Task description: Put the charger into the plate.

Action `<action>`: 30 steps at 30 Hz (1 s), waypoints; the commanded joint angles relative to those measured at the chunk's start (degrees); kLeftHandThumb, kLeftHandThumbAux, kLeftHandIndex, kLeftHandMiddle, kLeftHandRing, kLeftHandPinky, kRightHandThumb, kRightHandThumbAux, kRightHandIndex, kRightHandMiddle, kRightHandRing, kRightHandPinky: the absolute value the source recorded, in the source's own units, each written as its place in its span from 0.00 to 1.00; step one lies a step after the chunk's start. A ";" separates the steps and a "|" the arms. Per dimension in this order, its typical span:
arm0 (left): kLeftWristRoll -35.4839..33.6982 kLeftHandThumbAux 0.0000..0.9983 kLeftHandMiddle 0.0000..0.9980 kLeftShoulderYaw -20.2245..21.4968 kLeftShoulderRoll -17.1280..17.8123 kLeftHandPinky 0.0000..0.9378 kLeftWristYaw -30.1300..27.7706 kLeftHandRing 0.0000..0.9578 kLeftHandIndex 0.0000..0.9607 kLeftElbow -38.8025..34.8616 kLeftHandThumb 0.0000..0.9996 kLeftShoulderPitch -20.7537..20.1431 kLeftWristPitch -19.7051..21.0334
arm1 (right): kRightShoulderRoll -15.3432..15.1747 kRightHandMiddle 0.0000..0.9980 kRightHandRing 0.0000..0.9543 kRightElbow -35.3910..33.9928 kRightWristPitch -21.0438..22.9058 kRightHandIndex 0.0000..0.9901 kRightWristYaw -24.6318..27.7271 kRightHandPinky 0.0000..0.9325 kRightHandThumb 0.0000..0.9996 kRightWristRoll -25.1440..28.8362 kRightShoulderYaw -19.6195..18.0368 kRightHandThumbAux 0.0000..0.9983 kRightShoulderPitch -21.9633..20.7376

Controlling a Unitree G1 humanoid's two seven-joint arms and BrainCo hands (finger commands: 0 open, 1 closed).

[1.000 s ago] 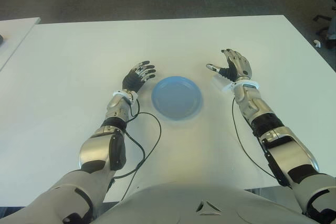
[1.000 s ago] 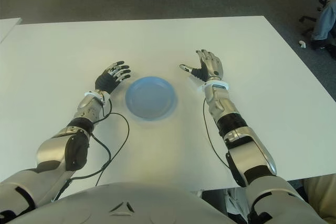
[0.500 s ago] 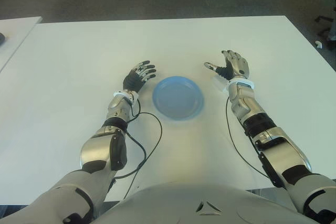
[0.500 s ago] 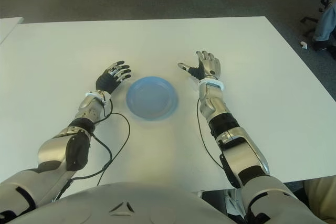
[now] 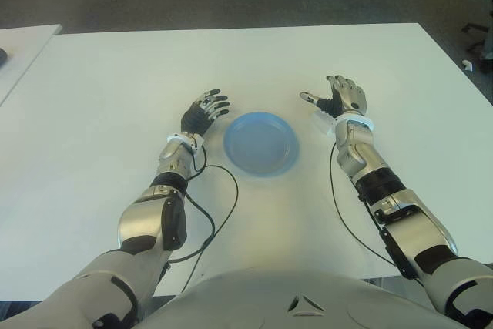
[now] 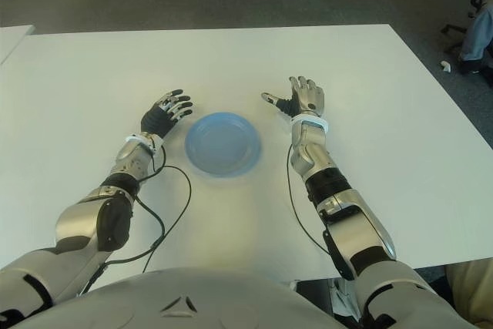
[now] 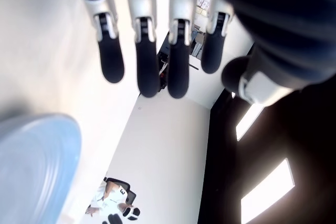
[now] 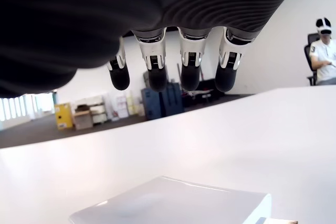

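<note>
The blue plate (image 5: 260, 143) lies on the white table (image 5: 108, 75) between my two hands. My right hand (image 5: 339, 99) shows just right of the plate, fingers straight and spread, holding nothing. In the right wrist view a flat white charger (image 8: 173, 203) lies on the table under that palm, apart from the fingertips (image 8: 190, 80). In the eye views it barely stands out from the white table. My left hand (image 5: 205, 111) shows just left of the plate with its fingers extended and nothing in it; the plate's rim (image 7: 31, 166) appears in the left wrist view.
Black cables (image 5: 223, 206) run from both forearms across the near part of the table. A second white table (image 5: 23, 44) stands at the far left. A seated person (image 8: 324, 51) shows far off in the right wrist view. Dark floor lies beyond the table's edges.
My right hand and forearm have shifted slightly left, toward the plate. The left hand and the plate have stayed in place.
</note>
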 commanded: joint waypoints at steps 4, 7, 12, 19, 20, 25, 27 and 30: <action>0.64 0.55 0.37 -0.15 -0.28 0.37 1.24 0.38 0.30 1.22 0.00 1.99 0.87 | -0.10 0.00 0.00 -2.50 3.72 0.00 1.75 0.00 0.35 -1.86 0.83 0.10 2.59; 0.72 0.54 0.37 -0.26 -0.25 0.37 1.25 0.38 0.30 1.19 0.00 2.02 0.80 | -0.16 0.00 0.00 -3.54 4.96 0.00 2.80 0.00 0.35 -2.69 1.25 0.11 2.98; 0.67 0.54 0.37 -0.25 -0.30 0.37 1.43 0.38 0.30 1.10 0.00 1.98 0.88 | -0.32 0.00 0.00 -4.67 6.66 0.00 4.73 0.00 0.35 -4.09 2.04 0.11 3.29; 0.53 0.54 0.37 -0.09 -0.26 0.37 1.85 0.38 0.30 1.05 0.00 1.84 0.98 | -0.75 0.00 0.00 -5.21 7.90 0.00 6.45 0.00 0.35 -5.68 3.06 0.11 3.90; 0.54 0.54 0.37 -0.10 -0.25 0.37 1.89 0.38 0.30 1.04 0.00 1.82 0.97 | -0.80 0.00 0.00 -5.20 7.94 0.00 6.56 0.00 0.35 -5.80 3.13 0.11 3.96; 0.63 0.54 0.37 -0.17 -0.19 0.37 2.06 0.38 0.30 0.97 0.00 1.78 0.90 | -1.20 0.00 0.00 -5.18 7.78 0.00 6.79 0.00 0.35 -6.16 3.30 0.11 4.81; 0.60 0.54 0.37 -0.14 -0.14 0.37 2.09 0.38 0.30 0.96 0.00 1.76 0.99 | -1.36 0.00 0.00 -4.95 7.55 0.00 6.80 0.00 0.34 -6.20 3.36 0.11 5.19; 0.43 0.54 0.37 -0.03 -0.07 0.37 1.84 0.38 0.30 0.97 0.00 1.71 1.17 | -1.52 0.00 0.00 -4.28 7.08 0.00 6.60 0.00 0.34 -6.00 3.42 0.11 5.67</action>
